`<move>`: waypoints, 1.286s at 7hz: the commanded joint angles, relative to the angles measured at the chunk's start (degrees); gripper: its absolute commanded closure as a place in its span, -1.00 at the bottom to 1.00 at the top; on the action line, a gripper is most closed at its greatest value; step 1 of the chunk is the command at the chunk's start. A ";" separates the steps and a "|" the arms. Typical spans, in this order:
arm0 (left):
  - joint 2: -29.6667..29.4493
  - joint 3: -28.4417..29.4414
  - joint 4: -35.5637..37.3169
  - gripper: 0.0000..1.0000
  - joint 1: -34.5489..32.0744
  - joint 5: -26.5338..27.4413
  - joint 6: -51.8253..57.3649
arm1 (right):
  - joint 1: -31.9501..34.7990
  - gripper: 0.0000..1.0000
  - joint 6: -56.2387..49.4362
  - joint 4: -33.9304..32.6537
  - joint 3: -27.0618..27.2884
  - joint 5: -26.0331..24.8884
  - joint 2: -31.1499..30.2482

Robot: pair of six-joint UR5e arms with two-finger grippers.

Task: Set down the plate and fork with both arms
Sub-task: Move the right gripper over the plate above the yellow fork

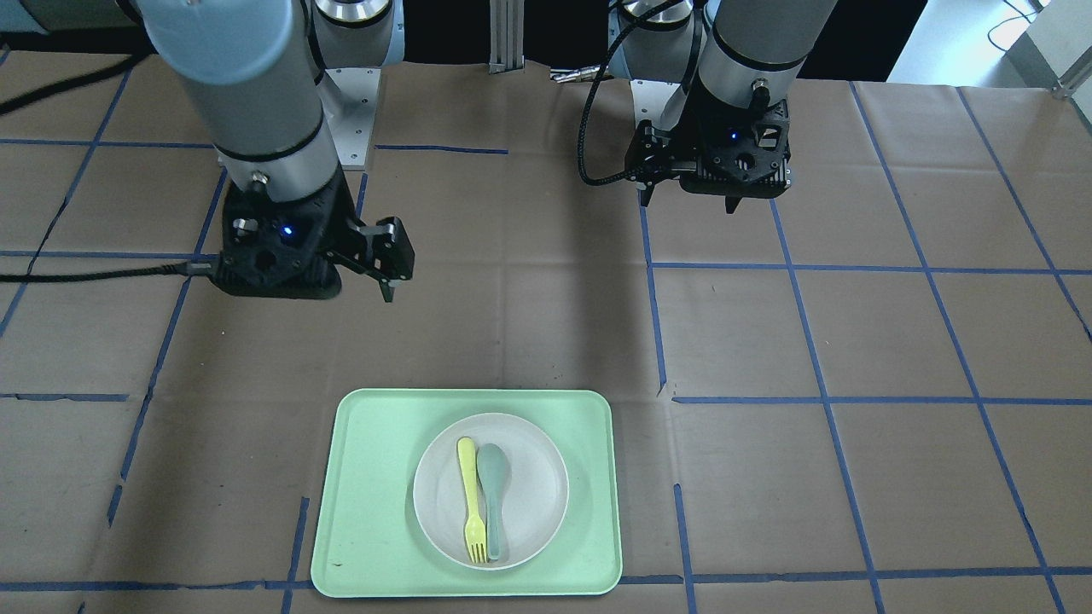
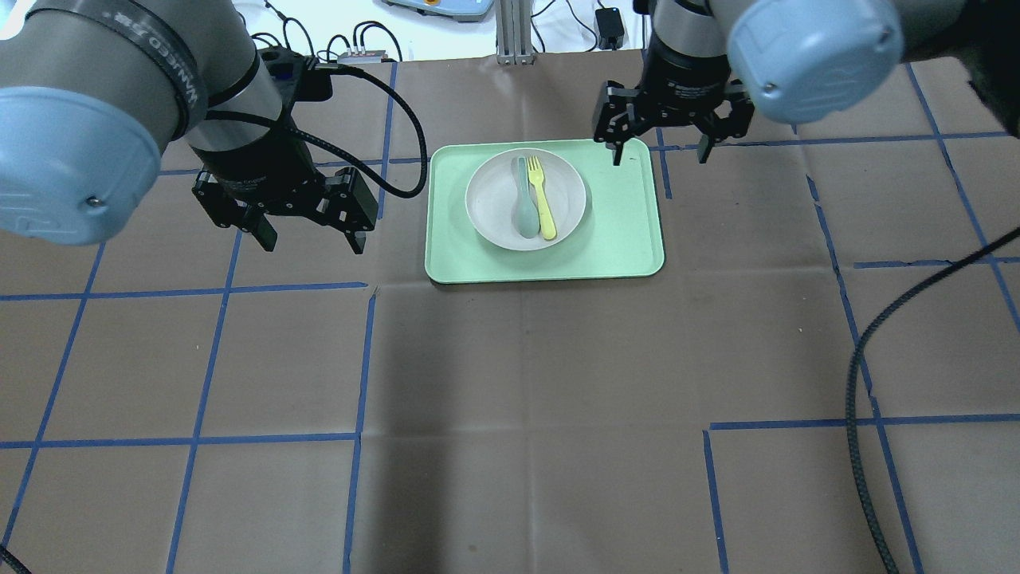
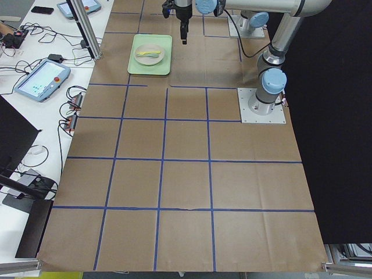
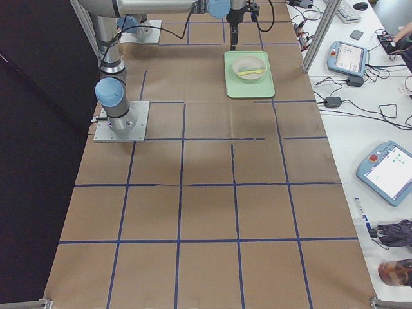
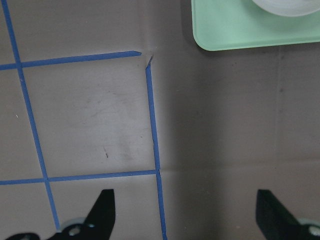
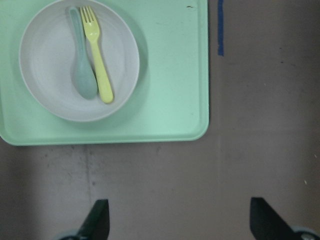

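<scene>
The off-white plate [image 1: 529, 477] [image 2: 494, 199] [image 6: 50, 65] sits on the pale green tray [image 1: 375, 495] [image 2: 621, 231] [image 6: 170, 100]. The yellow fork [image 1: 471, 499] [image 2: 543, 207] [image 6: 97, 60] lies in the plate, beside a grey-green spoon [image 1: 493, 486] [image 2: 526, 211] [image 6: 82, 75]. My left gripper [image 2: 314, 241] [image 1: 688, 203] [image 5: 185, 215] is open and empty, raised over the table left of the tray. My right gripper [image 2: 660, 158] [image 1: 324, 286] [image 6: 180, 220] is open and empty, raised off the tray's right side. In the left wrist view only the tray's corner [image 5: 240, 30] and a sliver of the plate's rim show.
Brown paper with blue tape lines [image 2: 358, 359] covers the table. Black cables [image 2: 861, 383] hang from both arms. An aluminium post [image 2: 510, 32] stands at the table's far edge, behind the tray. Teach pendants and cables lie on side benches [image 3: 40, 81].
</scene>
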 commanded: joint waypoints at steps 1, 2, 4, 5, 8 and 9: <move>0.00 -0.01 0.02 -0.99 0.06 0.00 0.04 | 4.64 -1.00 3.47 -0.99 -8.15 -0.11 9.87; -0.09 -0.01 0.02 -0.99 0.06 0.00 0.13 | 4.83 -1.00 5.57 -2.47 -8.88 0.24 12.78; -0.52 -0.01 0.02 -0.99 0.23 0.09 0.13 | 4.92 -1.00 5.68 -7.63 -8.97 -0.45 17.62; -0.44 -0.01 0.02 -0.99 0.24 0.09 0.13 | 4.83 -1.00 5.68 -11.15 -8.97 -0.45 19.90; -0.44 -0.01 0.02 -0.99 0.24 0.09 0.04 | 4.74 -0.65 5.68 -18.74 -9.15 -0.63 25.54; -0.44 -0.09 0.02 -0.99 0.24 0.09 0.13 | 4.66 -0.39 5.42 -18.74 -9.06 -0.63 26.33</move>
